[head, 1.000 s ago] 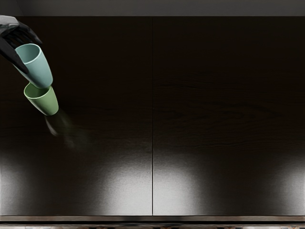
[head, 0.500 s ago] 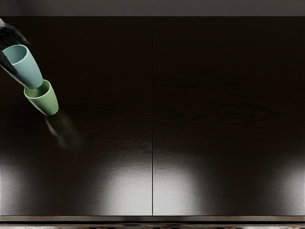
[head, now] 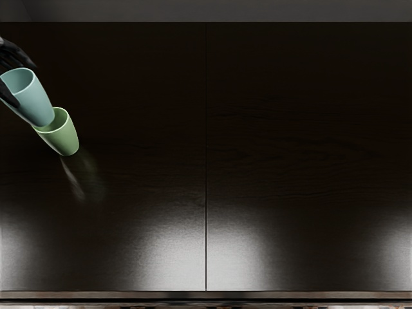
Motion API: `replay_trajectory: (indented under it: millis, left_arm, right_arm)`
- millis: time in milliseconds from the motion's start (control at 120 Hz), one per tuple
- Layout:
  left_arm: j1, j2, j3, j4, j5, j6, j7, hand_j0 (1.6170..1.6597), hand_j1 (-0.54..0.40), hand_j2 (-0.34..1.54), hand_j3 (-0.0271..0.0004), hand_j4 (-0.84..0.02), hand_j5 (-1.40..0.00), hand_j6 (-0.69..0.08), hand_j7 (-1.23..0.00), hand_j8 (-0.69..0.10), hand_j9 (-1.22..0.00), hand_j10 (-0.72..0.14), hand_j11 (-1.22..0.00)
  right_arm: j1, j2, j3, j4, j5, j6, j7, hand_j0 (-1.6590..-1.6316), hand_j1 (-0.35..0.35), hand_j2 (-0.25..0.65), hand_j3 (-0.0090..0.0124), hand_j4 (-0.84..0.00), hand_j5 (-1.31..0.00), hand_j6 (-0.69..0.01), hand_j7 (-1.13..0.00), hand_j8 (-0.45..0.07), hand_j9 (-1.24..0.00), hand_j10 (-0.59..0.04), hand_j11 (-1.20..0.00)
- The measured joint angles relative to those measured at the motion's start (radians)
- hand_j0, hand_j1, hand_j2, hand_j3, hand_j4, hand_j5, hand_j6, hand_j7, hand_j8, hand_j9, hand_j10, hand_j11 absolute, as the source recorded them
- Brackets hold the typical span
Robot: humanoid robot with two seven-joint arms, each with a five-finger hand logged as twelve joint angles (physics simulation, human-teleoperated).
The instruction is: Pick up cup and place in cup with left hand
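My left hand [head: 23,84] reaches in at the picture's left edge, mostly cut off, with dark fingers on the far side and a thumb on the near side of the light blue cup [head: 35,102]. It is shut on this cup, which tilts with its mouth toward the upper left. The cup's base overlaps the left part of the green cup's mouth. Whether the base is inside or just above the rim, I cannot tell. Below it, the green cup [head: 63,139] stands on the table. My right hand is out of view.
The dark wooden table [head: 206,161] has a thin seam down its middle and bright reflections toward its near edge [head: 206,295]. A grey strip [head: 219,10] runs along the far side.
My left hand and the blue cup have moved left, then slightly down toward the near side. The cup's base has shifted left across the green cup's mouth; the green cup has not moved.
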Motion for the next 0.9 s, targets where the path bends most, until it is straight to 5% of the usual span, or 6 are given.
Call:
replay_trajectory:
  millis: [900]
  left_arm:
    - [-0.002,-0.001,-0.019,-0.024,0.001,0.007,-0.001,1.6575,-0.104,0.18,0.0,-0.428,-0.56,-0.401,-0.56,-0.385,-0.56,-0.428,-0.56]
  right_arm:
    - [0.0,0.0,0.0,0.0,0.0,0.0,0.0,-1.6581,-0.349,0.0,0.0,0.0,0.0,-0.001,0.0,0.0,0.0,0.0,0.0]
